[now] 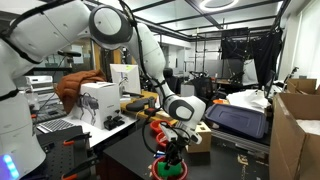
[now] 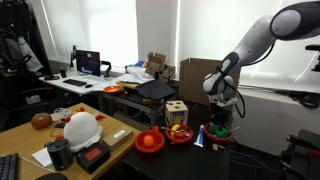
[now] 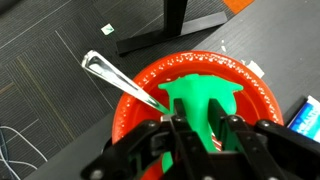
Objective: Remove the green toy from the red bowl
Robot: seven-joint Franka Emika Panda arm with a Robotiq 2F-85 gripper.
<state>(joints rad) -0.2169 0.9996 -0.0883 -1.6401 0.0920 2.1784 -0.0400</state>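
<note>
The red bowl (image 3: 135,100) fills the wrist view, standing on a dark table top. The green toy (image 3: 200,95) lies in it, wide end away from me. My gripper (image 3: 203,135) reaches down into the bowl with one finger on each side of the toy's narrow part, closing on it. In both exterior views the gripper (image 1: 172,150) (image 2: 219,124) hangs at a slant over the bowl (image 1: 160,172) (image 2: 222,143) at the table's end. A bit of the green toy (image 2: 214,131) shows under the fingers.
A metal utensil (image 3: 110,72) leans on the bowl's rim. A blue item (image 3: 305,115) lies beside the bowl. A smaller red vessel with coloured pieces (image 2: 180,132), an orange bowl (image 2: 150,141) and a wooden block box (image 2: 176,110) stand nearby. The table edge and carpet floor are close.
</note>
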